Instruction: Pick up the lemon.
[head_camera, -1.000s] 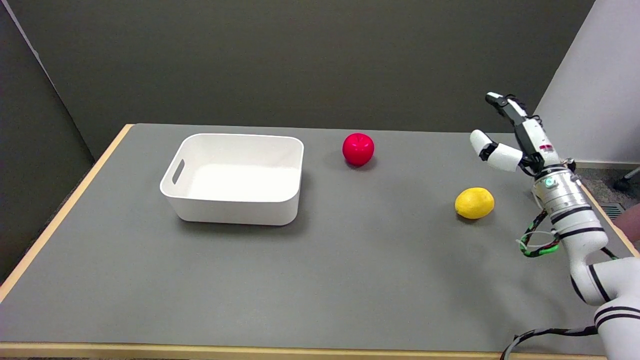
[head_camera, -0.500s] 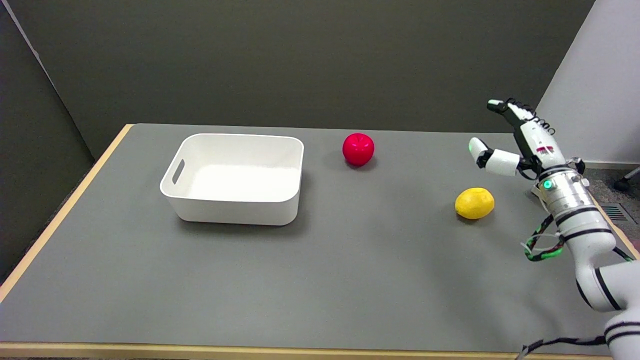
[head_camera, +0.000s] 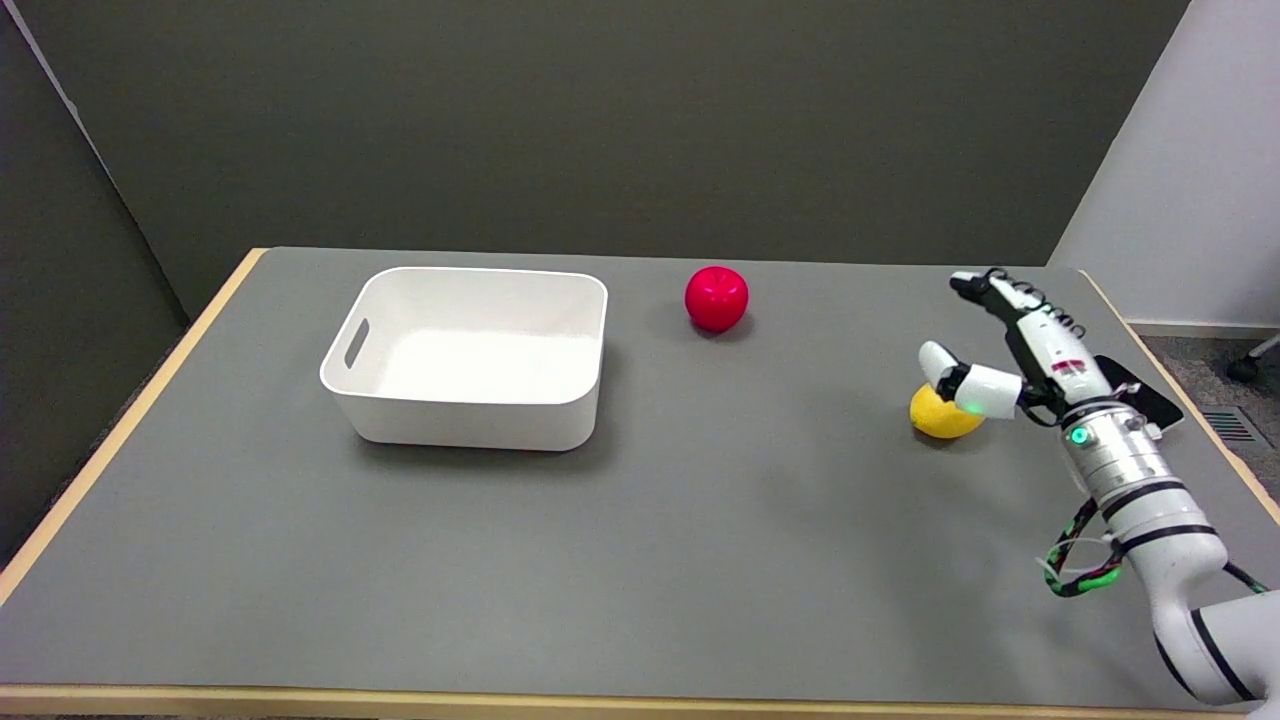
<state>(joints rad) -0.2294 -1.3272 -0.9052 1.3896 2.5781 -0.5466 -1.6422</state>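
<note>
Lemon (head_camera: 938, 417) on the counter (head_camera: 700, 520), far right side, right hand (head_camera: 1010, 350) spread open over it, holding nothing.
Looks light, firm and rolly, so I'd wrap around its fat middle.

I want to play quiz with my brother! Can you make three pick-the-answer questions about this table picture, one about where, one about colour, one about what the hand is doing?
1. Where is the lemon?
A. In the white tub
B. On the table, right side
C. Beside the tub

2. What colour is the round fruit at the back?
A. Red
B. Green
C. Blue

3. The right hand is:
A. Holding the lemon up
B. Open over the lemon
C. Inside the tub

Answers: B, the lemon lies on the grey top; A, it is bright red; B, fingers are apart, the lemon is still down.
</note>
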